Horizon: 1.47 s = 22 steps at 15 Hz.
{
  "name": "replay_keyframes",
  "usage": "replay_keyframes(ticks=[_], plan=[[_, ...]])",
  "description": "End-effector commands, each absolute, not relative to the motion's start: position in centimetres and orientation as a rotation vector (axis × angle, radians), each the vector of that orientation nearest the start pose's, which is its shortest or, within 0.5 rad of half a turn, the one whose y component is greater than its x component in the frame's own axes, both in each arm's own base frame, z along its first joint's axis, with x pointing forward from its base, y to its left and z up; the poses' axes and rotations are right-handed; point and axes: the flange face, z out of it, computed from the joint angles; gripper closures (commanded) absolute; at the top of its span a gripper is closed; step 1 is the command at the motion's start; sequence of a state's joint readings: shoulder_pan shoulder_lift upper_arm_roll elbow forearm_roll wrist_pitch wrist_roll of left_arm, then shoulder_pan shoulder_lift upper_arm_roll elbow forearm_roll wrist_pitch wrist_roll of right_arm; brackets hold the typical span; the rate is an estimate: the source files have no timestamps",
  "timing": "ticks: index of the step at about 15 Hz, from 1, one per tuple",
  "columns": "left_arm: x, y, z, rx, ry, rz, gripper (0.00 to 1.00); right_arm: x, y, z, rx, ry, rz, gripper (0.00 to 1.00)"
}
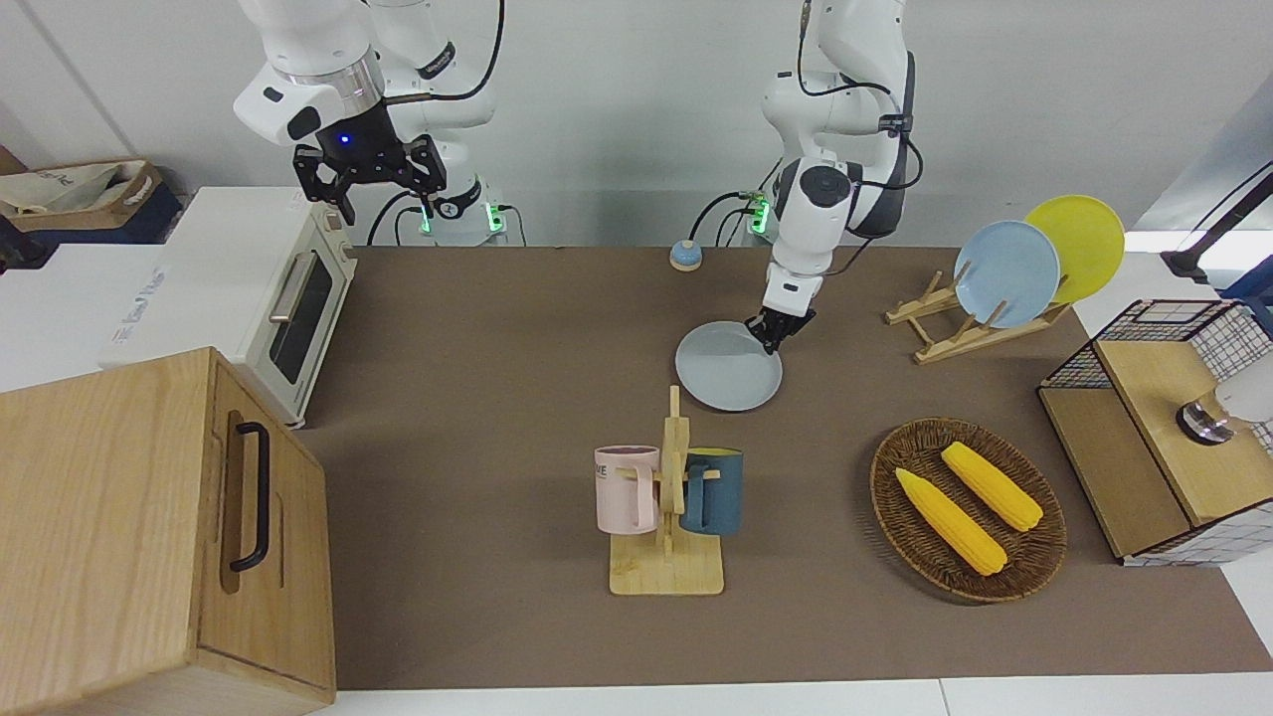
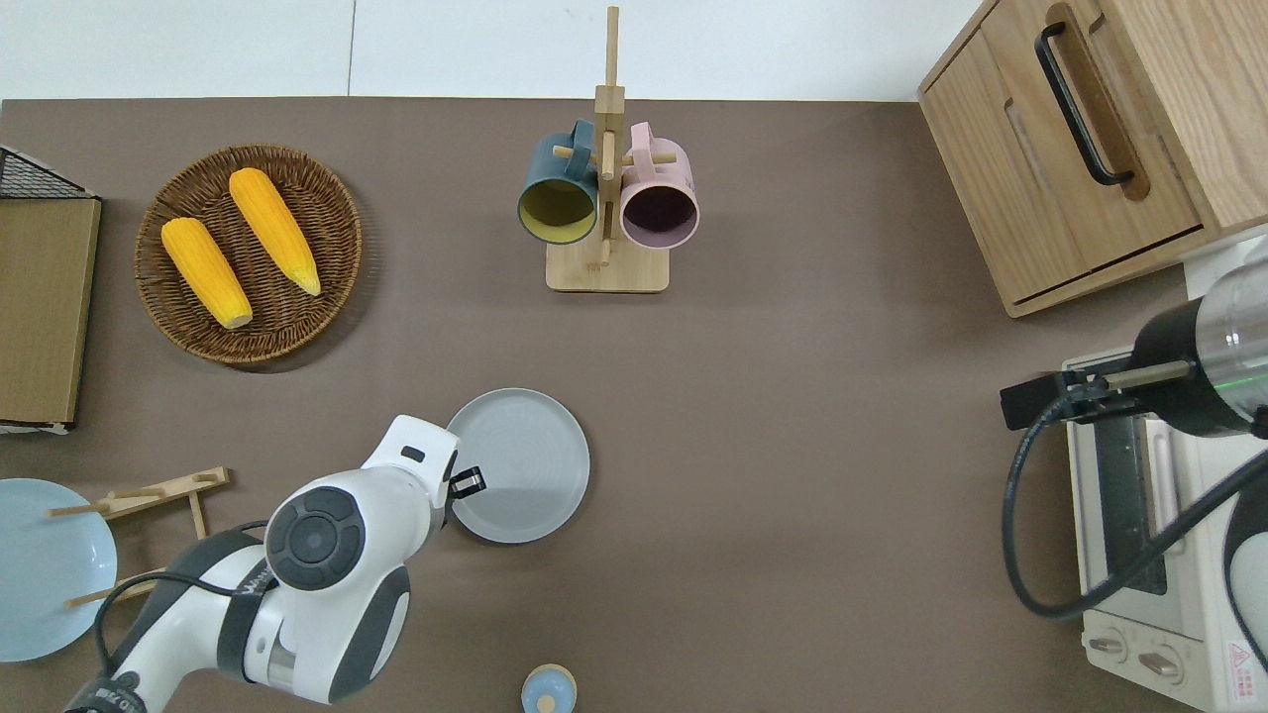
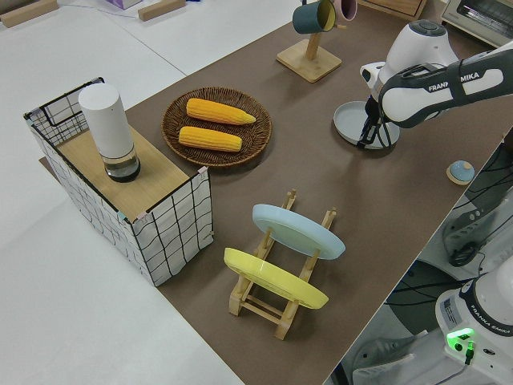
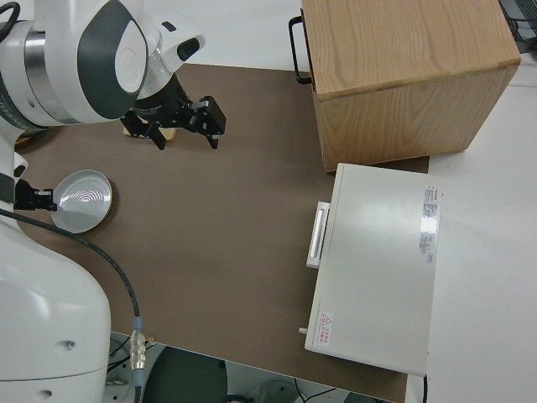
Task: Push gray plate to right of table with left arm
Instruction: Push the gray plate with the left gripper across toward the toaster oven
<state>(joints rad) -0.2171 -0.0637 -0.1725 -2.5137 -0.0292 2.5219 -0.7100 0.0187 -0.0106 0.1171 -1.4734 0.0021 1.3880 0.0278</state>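
The gray plate (image 1: 728, 370) lies flat on the brown table (image 1: 497, 328), near its middle and nearer to the robots than the mug rack. It also shows in the overhead view (image 2: 520, 475) and the left side view (image 3: 357, 124). My left gripper (image 1: 771, 338) is shut and low at the table, its tip touching the plate's rim on the side toward the left arm's end; it also shows in the overhead view (image 2: 471, 482). My right gripper (image 1: 368, 184) is open and the arm is parked.
A wooden mug rack (image 1: 668, 507) with two mugs stands farther from the robots than the plate. A wicker basket of corn (image 1: 967, 509), a plate rack (image 1: 1004, 273) with sky-blue and yellow plates, a bell (image 1: 684, 256), a toaster oven (image 1: 288, 298) and a wooden cabinet (image 1: 149, 527) surround the middle.
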Motion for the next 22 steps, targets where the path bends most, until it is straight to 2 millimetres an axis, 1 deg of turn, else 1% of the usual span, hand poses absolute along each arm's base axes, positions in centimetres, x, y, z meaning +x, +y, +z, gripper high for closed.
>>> replay_keyframes(ticks=[1, 3, 5, 10, 12, 13, 16, 20, 22], plan=[[41.7, -23.2, 30.2, -3.129, -0.619, -0.071, 1.00, 52.3, 7.1, 66.4, -3.131, -0.164, 0.124, 0.017], [41.1, -26.2, 30.3, -3.130, -0.671, -0.065, 1.00, 52.4, 7.0, 66.4, -3.131, -0.161, 0.121, 0.017], [40.0, -29.1, 30.5, -3.134, -0.696, -0.057, 1.00, 52.4, 7.1, 66.4, -3.131, -0.164, 0.121, 0.017], [37.7, -35.0, 31.6, -3.138, -0.759, -0.038, 1.00, 52.4, 7.1, 66.4, -3.131, -0.162, 0.121, 0.017], [37.2, -37.4, 31.8, -3.141, -0.786, -0.047, 1.00, 52.4, 7.0, 66.4, -3.131, -0.161, 0.121, 0.017], [37.3, -38.4, 31.6, -3.132, -0.810, -0.040, 1.00, 52.4, 7.1, 66.4, -3.131, -0.161, 0.121, 0.017], [36.7, -41.9, 31.1, -3.101, -0.829, -0.048, 1.00, 52.4, 7.0, 66.4, -3.131, -0.159, 0.121, 0.017], [35.6, -44.5, 29.9, -3.081, -0.846, -0.093, 1.00, 52.4, 7.1, 66.4, -3.131, -0.161, 0.121, 0.017], [35.4, -45.0, 29.7, -3.082, -0.851, -0.090, 1.00, 52.4, 7.1, 66.4, -3.131, -0.162, 0.121, 0.017]])
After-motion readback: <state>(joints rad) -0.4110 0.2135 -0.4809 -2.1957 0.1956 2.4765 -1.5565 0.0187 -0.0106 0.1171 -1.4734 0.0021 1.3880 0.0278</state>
